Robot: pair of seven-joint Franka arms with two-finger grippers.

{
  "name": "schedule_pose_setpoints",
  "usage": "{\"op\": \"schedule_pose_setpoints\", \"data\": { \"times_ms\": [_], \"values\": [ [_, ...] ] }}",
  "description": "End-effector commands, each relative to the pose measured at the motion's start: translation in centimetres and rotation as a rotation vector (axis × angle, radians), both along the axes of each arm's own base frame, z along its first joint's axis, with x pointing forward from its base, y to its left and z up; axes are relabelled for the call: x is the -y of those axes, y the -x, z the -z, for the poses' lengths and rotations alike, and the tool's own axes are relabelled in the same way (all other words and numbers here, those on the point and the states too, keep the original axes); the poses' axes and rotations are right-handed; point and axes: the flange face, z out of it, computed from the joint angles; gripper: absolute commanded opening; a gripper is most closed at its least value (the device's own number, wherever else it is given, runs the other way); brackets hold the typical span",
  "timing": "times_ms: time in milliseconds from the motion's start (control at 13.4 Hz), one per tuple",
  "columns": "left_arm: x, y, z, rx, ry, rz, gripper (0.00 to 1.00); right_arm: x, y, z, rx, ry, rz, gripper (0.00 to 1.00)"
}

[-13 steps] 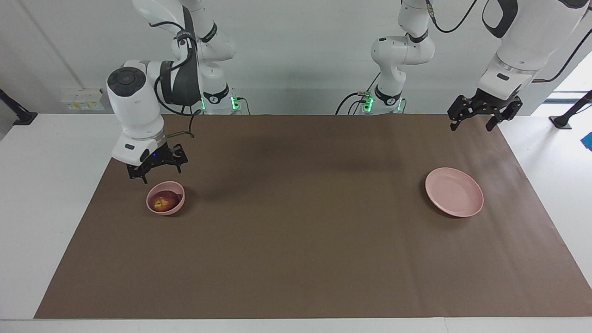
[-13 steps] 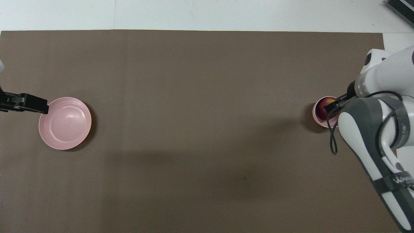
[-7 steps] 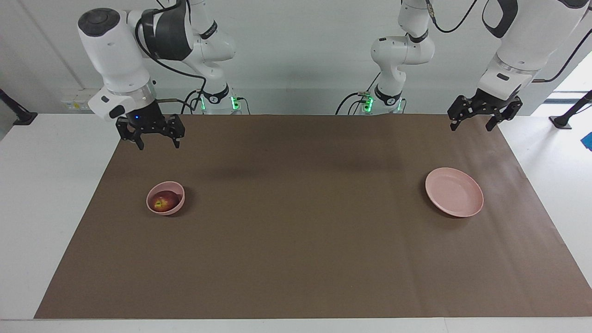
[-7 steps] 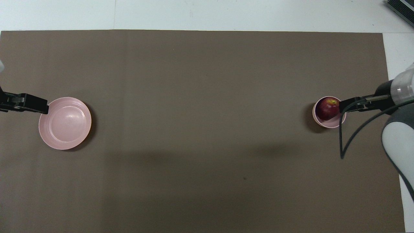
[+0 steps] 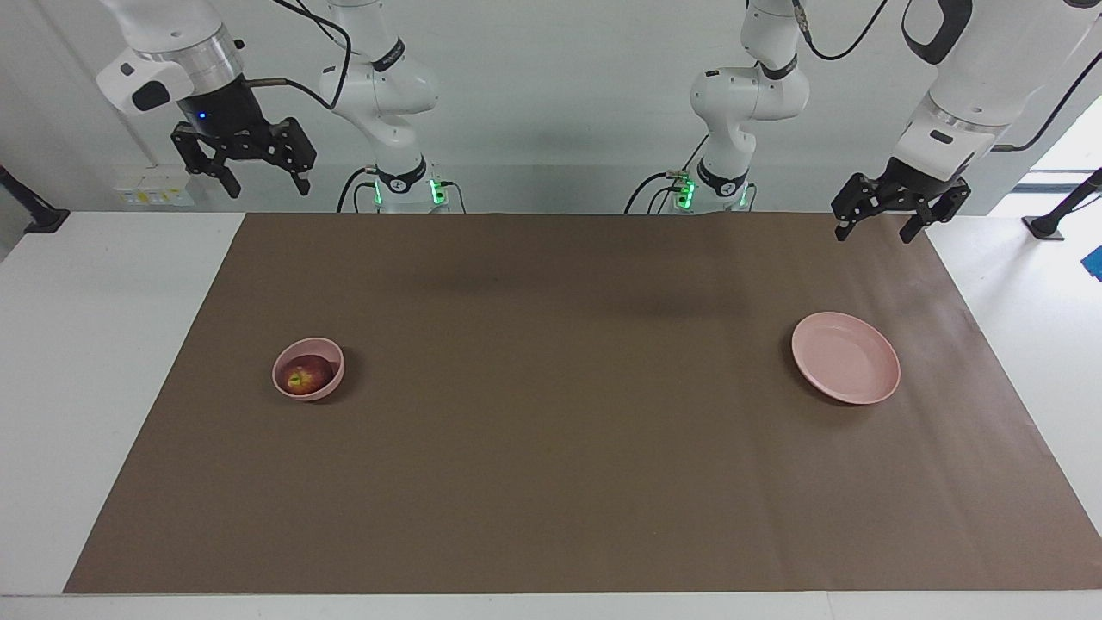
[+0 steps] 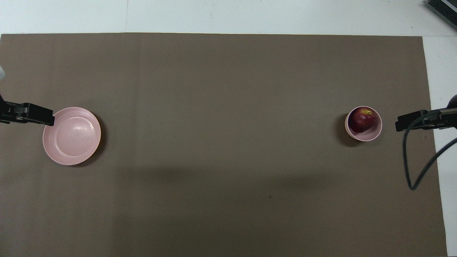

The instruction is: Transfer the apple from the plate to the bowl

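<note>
The dark red apple (image 5: 303,377) (image 6: 363,119) lies in the small pink bowl (image 5: 337,365) (image 6: 367,137) toward the right arm's end of the table. The wide pink plate (image 5: 845,357) (image 6: 71,135) sits bare toward the left arm's end. My right gripper (image 5: 268,188) hangs open and empty, high in the air over the brown mat's corner at its own base, well clear of the bowl. My left gripper (image 5: 874,232) is open and empty high over the plate's rim at the left arm's end of the mat.
A brown mat (image 5: 551,430) covers most of the white table (image 5: 103,344). The two arm bases (image 5: 405,185) stand at the table's edge. A loose black cable (image 6: 410,160) hangs from the right arm.
The right gripper has risen from just above the bowl and drawn back toward its base, leaving the apple in the bowl. The left arm has hardly moved.
</note>
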Motion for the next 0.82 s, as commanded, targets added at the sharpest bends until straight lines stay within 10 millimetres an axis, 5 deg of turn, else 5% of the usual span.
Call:
{"op": "schedule_pose_setpoints", "data": {
  "times_ms": [0, 749],
  "values": [
    [-0.4, 0.6, -1.0, 0.007, 0.014, -0.008, 1.0, 0.1, 1.8, 0.2, -0.016, -0.024, 0.011, 1.0],
    [-0.9, 0.8, -1.0, -0.003, 0.015, -0.017, 1.0, -0.3, 1.4, 1.3, -0.012, 0.063, -0.082, 1.0]
  ]
}}
